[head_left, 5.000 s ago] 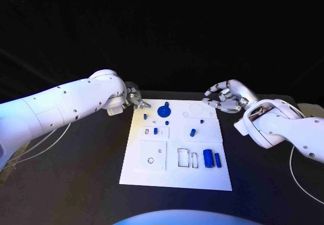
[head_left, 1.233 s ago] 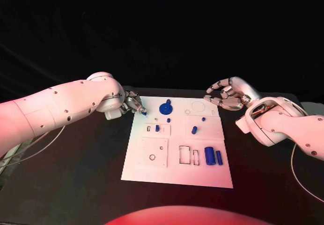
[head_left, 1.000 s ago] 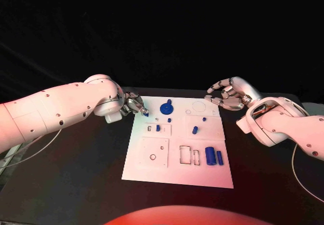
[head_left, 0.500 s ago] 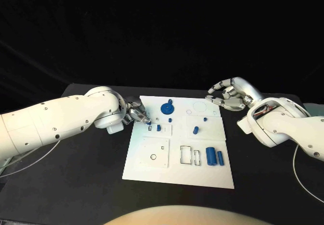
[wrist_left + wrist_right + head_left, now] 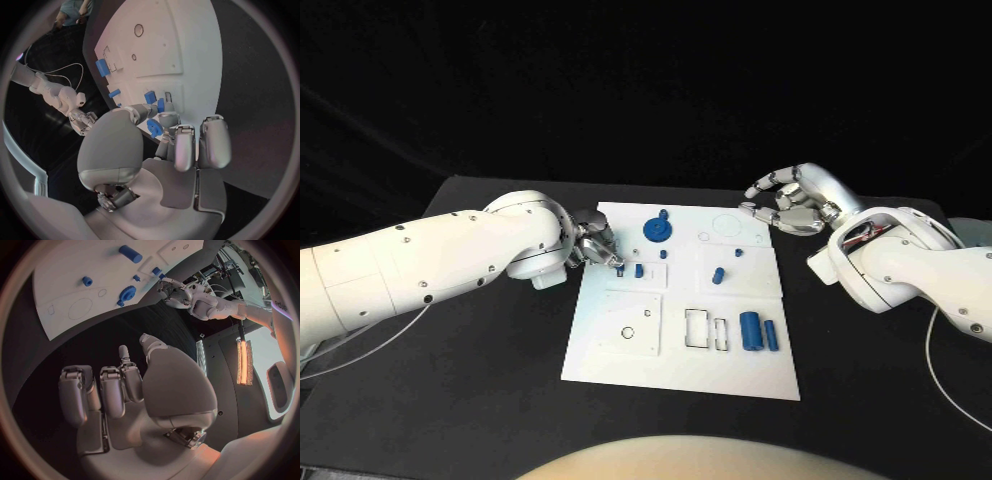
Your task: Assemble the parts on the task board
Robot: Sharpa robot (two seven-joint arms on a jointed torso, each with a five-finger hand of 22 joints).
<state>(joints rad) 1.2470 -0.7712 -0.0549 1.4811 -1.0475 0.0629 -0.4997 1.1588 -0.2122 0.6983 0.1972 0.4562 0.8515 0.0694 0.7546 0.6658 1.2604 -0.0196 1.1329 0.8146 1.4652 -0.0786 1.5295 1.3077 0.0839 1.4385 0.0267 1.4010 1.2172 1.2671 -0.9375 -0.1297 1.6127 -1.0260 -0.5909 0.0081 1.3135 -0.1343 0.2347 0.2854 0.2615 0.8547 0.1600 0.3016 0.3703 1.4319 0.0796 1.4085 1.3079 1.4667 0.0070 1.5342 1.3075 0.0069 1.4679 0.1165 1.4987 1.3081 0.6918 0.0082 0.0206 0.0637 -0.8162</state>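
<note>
Starting at the left, you have the left hand (image 5: 593,250) at the left edge of the task board (image 5: 646,350), its fingertips (image 5: 156,109) pinching a small blue part (image 5: 154,128) between thumb and fingers; the wrist view shows the piece caught just behind the tips. Just beyond those fingertips on the board stands a short blue peg (image 5: 639,270) beside a small rectangular slot. Further from them, toward the board's far edge, sits the round blue gear-like part (image 5: 652,233) with a smaller blue piece above it. Moving right across the board, you find another blue peg (image 5: 714,276) standing in the middle panel, and nearer you two blue cylinders (image 5: 756,331) lying side by side next to an outlined rectangular recess. No writing or label can be read on the board or the parts. At the right, the right hand (image 5: 785,205) hangs off the board's far-right corner, fingers curled inward around nothing, well apart from every part.
</note>
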